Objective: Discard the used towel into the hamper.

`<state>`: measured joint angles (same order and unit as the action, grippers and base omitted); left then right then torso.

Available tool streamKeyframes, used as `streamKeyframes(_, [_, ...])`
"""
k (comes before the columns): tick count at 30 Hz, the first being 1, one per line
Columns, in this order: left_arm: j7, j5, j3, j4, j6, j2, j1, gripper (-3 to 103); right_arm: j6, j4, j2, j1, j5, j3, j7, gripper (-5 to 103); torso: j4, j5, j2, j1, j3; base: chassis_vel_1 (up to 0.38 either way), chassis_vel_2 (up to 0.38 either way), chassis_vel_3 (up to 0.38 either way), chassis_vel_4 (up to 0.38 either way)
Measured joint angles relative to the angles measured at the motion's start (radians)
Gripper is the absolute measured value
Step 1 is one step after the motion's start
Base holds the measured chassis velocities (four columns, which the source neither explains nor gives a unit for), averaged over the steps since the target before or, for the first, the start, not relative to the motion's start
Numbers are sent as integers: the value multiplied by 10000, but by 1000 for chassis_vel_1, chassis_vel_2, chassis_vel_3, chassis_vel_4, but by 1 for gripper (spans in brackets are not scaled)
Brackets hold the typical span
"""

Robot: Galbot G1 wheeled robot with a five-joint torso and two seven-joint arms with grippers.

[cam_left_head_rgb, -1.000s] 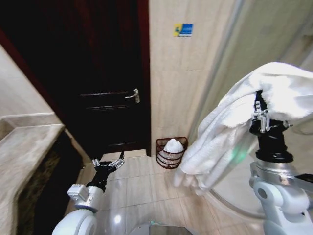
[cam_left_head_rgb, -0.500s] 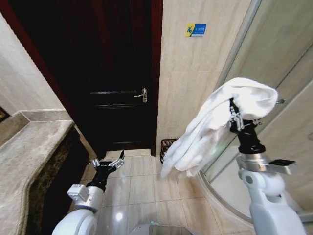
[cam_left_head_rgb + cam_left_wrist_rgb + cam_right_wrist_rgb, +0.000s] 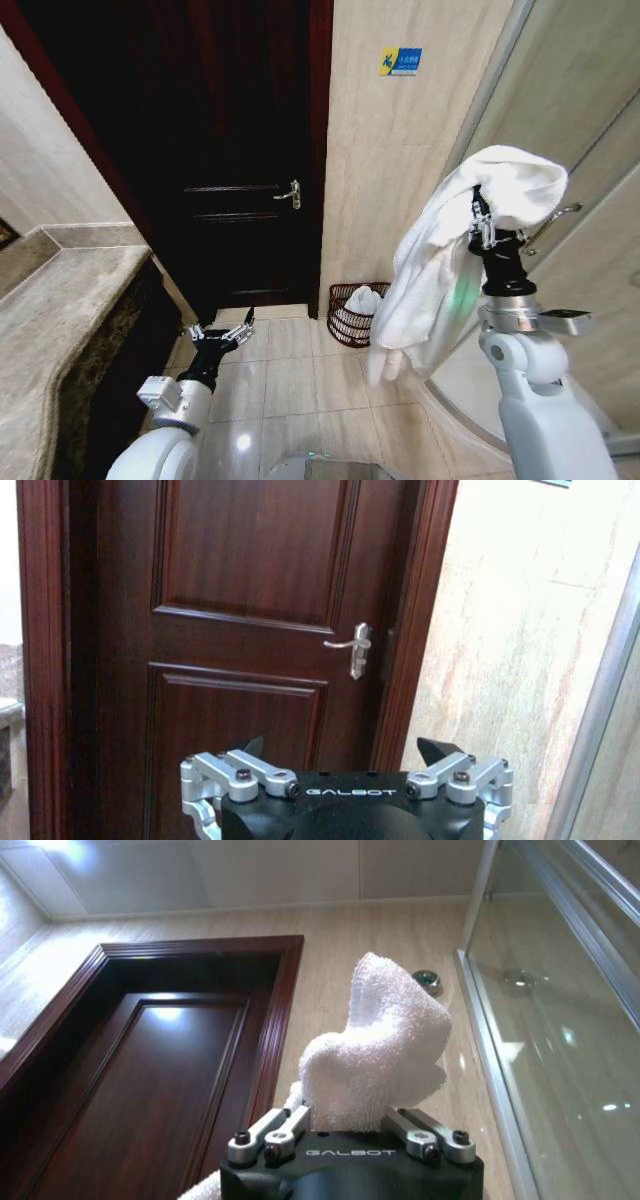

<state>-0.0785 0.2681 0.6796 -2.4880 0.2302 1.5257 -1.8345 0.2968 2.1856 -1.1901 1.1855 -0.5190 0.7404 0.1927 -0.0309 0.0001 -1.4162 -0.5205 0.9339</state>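
Bathroom: towel [image 3: 440,250] vertical, R claw [image 3: 484,228].

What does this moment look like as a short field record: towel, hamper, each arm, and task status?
towel: white towel draped over and clamped in the right gripper, hanging down beside the arm
hamper: reddish-brown hamper on the floor at the wall by the door, something white already inside
right arm: raised, jaws shut on the towel, off to the side of the hamper
left arm: low by the floor, left gripper empty, jaws open
status: towel not yet in the hamper
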Motion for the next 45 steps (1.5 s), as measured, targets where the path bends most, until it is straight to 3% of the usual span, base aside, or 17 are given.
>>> streamKeyframes(21, [0, 0, 0, 0, 0, 0, 1, 100, 322, 1020, -166, 931, 123, 358, -114, 18, 0, -6, 6, -10, 3, -86, 96, 74, -82])
streamKeyframes(45, [0, 0, 0, 0, 0, 1, -1, 100, 294, 933, -476, 493, 707, 340, 56, 18, -5, -2, 0, -1, 0, 58, 41, 43, 52])
